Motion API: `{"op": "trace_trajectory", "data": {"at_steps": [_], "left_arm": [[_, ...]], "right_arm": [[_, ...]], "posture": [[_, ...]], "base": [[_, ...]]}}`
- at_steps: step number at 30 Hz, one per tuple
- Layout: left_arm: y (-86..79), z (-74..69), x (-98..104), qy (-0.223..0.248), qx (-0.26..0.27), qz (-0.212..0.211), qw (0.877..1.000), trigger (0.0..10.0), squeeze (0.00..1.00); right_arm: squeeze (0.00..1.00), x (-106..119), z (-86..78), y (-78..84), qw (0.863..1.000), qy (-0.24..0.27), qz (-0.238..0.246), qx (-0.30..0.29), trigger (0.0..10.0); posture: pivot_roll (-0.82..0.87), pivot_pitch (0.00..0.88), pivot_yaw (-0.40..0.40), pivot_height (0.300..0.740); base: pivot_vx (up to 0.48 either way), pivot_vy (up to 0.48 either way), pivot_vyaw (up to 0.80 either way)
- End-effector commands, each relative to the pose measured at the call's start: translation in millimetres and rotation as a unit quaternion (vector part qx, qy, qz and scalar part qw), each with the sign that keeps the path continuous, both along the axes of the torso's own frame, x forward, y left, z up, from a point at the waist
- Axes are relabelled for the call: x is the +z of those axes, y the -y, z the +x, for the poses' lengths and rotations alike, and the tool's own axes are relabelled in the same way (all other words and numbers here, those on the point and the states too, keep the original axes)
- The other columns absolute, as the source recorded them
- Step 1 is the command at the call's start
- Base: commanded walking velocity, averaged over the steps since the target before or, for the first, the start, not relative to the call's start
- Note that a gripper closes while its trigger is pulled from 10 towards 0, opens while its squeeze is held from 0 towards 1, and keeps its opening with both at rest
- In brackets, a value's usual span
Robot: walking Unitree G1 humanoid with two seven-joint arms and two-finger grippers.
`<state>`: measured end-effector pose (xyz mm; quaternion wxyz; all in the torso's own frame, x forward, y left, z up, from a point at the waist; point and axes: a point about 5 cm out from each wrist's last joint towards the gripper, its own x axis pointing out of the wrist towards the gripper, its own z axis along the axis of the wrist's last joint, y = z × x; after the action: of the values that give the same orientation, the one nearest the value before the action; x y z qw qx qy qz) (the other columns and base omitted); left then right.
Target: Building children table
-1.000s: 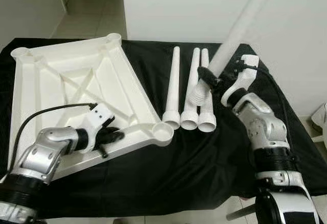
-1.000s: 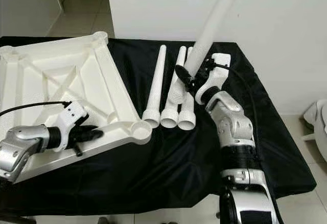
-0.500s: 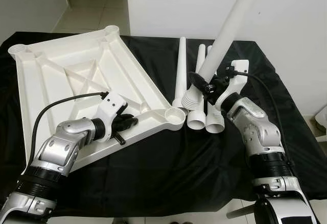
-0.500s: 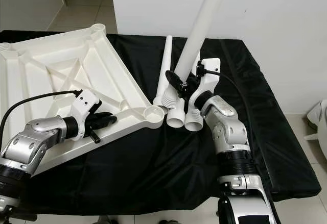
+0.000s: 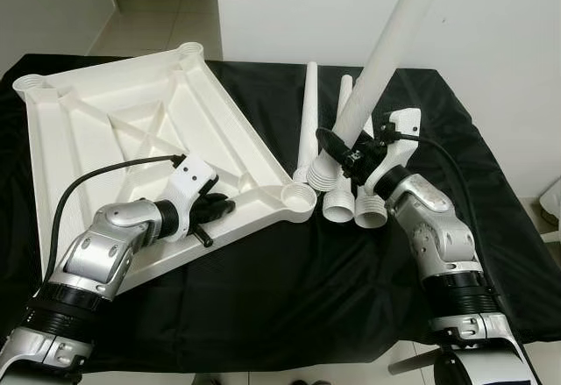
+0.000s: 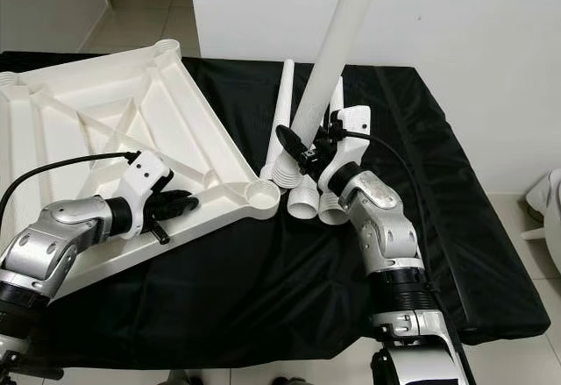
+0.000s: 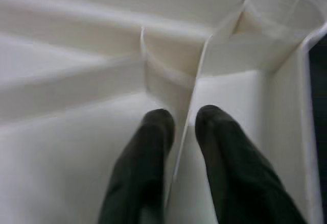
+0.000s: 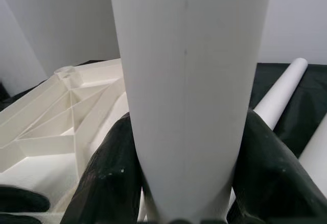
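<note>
Head cameras look forward and down over the black-draped table (image 5: 289, 315), sharing one scene. Wrist cameras sit close (each along its own fingers), facing the white tabletop (image 7: 76, 147) and a leg (image 8: 189, 96).

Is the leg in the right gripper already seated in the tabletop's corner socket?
No, the right gripper holds the leg tilted above the cloth, apart from the socket of the tabletop.

Top of the raised leg (image 5: 386, 60) cut off by the picture's edge. Threaded end partly hidden behind the right tool (image 5: 344, 154). Two lying legs (image 5: 351, 109) partly hidden behind it. Left wrist view a bit blurred, tabletop (image 7: 76, 147) cut off at the left and bottom.
</note>
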<state>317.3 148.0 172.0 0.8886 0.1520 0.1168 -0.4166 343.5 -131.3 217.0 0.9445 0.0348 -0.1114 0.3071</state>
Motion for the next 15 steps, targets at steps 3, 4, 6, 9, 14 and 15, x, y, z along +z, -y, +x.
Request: {"op": "trace_trajectory", "data": {"at_steps": [3,4,6,9,14,15], "left_arm": [[7.7,-0.9,11,0.013,-0.045,0.001,0.999,10.0,1.0],[6.7,0.0,11,0.013,-0.043,0.008,0.999,10.0,1.0],[5.1,1.2,13,0.02,-0.043,0.013,0.999,10.0,0.0],[2.6,4.6,18,0.029,-0.037,0.012,0.999,10.0,0.0],[-1.8,16.8,32,0.047,0.006,-0.015,0.999,10.0,0.0],[-3.7,24.1,42,0.058,0.035,-0.04,0.997,10.0,0.0]], "right_arm": [[0.0,-4,0.7,0.3,1.0,-0.005,-0.008,0.001,10.0],[0.0,-4,0.7,0.2,1.0,-0.005,-0.009,0.001,10.0],[0.0,-4,1.0,0.0,1.0,-0.003,-0.011,0.002,10.0],[0.0,-4,1.9,-0.2,1.0,-0.004,-0.011,0.004,10.0],[0.0,-3,2.9,-0.4,1.0,0.0,-0.003,0.008,10.0],[0.0,-3,2.9,-1.1,1.0,0.001,0.004,0.013,10.0]], "posture": [[0.0,0.131,-0.026,0.74],[0.0,0.131,-0.026,0.74],[0.0,0.131,-0.029,0.74],[0.0,0.128,-0.029,0.74],[0.0,0.124,-0.031,0.74],[0.0,0.122,-0.033,0.74]], "base": [[0.0,0.0,0.0],[0.0,0.0,0.0],[0.0,0.0,0.0],[0.0,0.0,0.0],[0.0,0.0,0.0],[0.0,0.0,0.0]]}}
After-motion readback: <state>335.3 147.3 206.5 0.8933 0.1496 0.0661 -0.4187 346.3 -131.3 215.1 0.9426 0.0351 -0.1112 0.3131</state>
